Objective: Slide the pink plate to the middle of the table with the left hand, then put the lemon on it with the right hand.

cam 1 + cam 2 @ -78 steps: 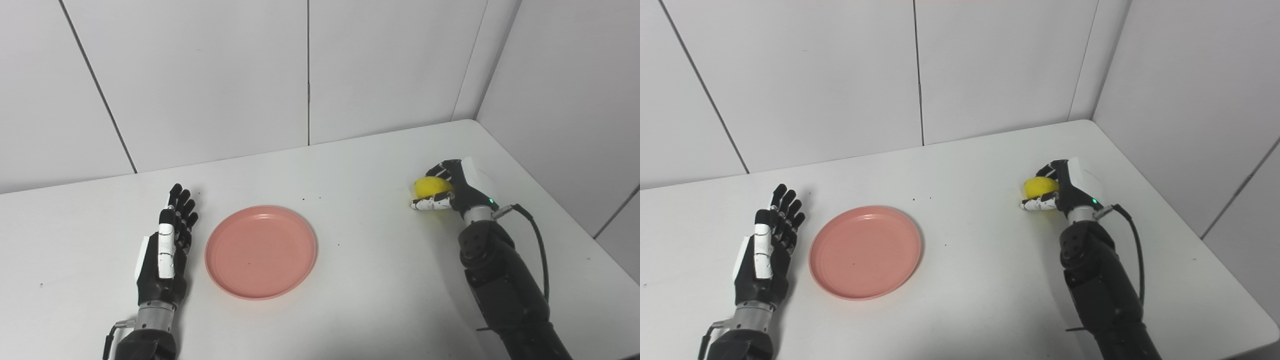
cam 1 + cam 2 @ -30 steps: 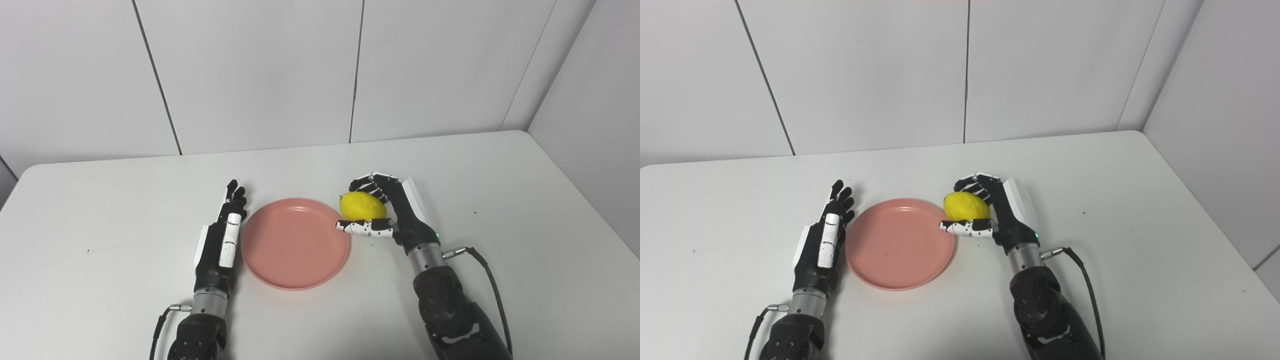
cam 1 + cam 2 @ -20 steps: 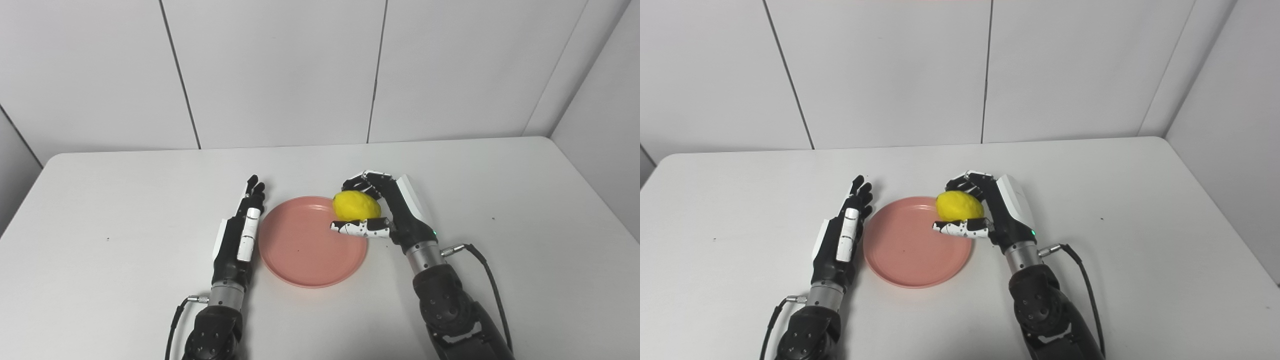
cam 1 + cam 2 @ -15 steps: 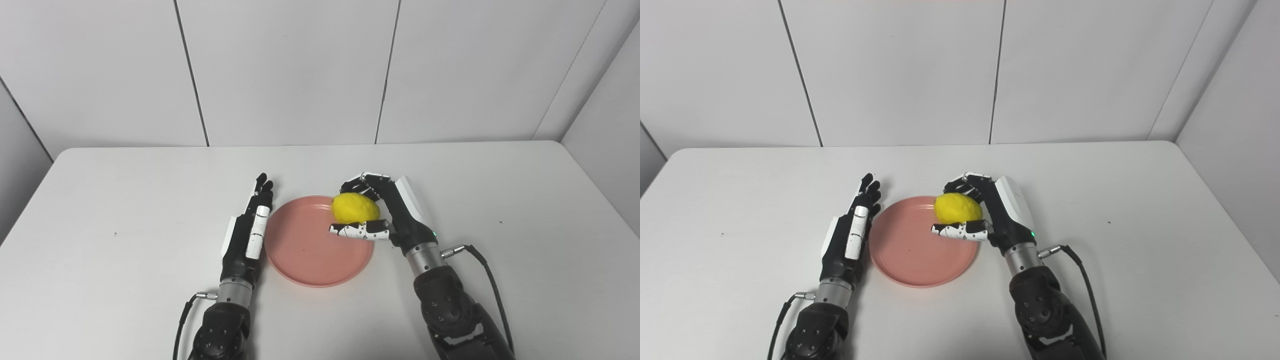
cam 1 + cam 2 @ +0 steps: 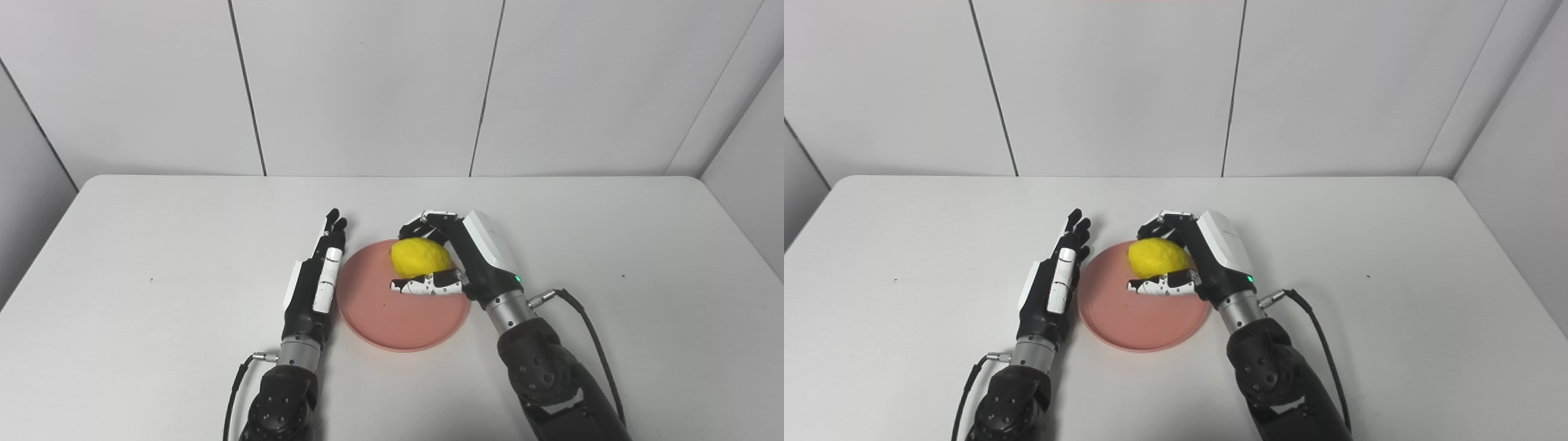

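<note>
Over pink plate (image 5: 392, 318), right hand (image 5: 465, 263) cupping lemon (image 5: 419, 257)

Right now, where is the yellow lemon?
The lemon is near the middle of the table, held in the right hand over the far right part of the pink plate. The left hand lies flat beside the plate's left edge.

One pink plate (image 5: 392, 321), one lemon (image 5: 419, 257), two hands.

Smooth matt pink plate (image 5: 392, 318), dimpled yellow lemon (image 5: 419, 257), matt white table (image 5: 153, 245).
</note>
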Controlling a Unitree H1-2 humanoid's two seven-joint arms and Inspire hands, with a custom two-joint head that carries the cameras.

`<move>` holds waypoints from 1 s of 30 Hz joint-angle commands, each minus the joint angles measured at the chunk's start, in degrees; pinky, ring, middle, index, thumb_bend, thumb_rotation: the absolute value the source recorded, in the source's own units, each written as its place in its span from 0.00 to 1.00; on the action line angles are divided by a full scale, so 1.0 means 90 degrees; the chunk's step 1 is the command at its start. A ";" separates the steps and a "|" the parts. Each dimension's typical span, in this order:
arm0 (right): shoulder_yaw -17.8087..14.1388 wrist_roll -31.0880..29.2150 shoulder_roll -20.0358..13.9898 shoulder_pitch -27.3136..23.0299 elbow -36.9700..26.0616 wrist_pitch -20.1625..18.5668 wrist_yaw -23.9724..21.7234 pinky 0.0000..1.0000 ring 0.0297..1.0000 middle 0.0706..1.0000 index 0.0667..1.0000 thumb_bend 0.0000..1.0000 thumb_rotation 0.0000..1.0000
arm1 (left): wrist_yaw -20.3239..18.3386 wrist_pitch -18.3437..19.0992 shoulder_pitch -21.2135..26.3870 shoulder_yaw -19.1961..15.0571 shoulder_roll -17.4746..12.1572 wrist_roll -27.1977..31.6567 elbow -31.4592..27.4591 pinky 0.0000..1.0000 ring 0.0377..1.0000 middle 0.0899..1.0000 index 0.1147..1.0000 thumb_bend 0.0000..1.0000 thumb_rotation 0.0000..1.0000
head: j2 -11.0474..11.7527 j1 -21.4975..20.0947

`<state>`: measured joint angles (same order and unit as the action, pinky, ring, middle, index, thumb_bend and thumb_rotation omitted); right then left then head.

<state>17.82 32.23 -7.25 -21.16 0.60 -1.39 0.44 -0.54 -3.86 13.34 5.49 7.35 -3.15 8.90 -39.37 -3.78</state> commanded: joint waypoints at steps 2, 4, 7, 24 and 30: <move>0.0082 0.0189 0.0048 -0.0330 0.0098 0.0181 0.0021 0.34 0.40 0.45 0.49 0.52 0.00 | 0.0018 -0.0050 0.0241 0.0011 0.0047 0.0017 -0.0200 1.00 1.00 0.97 0.97 0.67 1.00 | -0.0019 0.0010; 0.0110 0.0151 0.0070 -0.0364 0.0237 0.0241 0.0013 0.38 0.38 0.46 0.50 0.51 0.00 | 0.0042 -0.0062 0.0229 0.0001 0.0049 0.0004 -0.0210 1.00 0.99 0.97 0.97 0.67 1.00 | -0.0029 0.0007; 0.0166 0.0172 0.0076 -0.0374 0.0365 0.0244 0.0003 0.42 0.40 0.45 0.50 0.51 0.00 | 0.0076 -0.0090 0.0228 -0.0021 0.0059 -0.0006 -0.0204 0.99 0.98 0.96 0.96 0.67 1.00 | -0.0064 -0.0001; 0.0325 0.0617 -0.0018 -0.0193 0.0792 0.0585 0.0445 0.43 0.42 0.47 0.47 0.52 0.00 | 0.0058 0.0065 0.0250 -0.0096 0.0008 0.0007 -0.0331 0.99 0.98 0.96 0.95 0.70 1.00 | -0.0169 -0.0077; 0.0282 0.0519 -0.0071 -0.0003 0.0512 0.0780 0.0505 0.76 0.77 0.75 0.65 0.61 0.30 | 0.0038 0.0046 0.0284 -0.0109 -0.0004 0.0029 -0.0321 1.00 0.99 0.97 0.95 0.70 1.00 | -0.0172 -0.0074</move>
<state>20.91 37.25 -7.58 -20.03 7.47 1.61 3.09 -0.42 -2.84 13.42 4.57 7.22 -3.13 7.99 -40.87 -4.48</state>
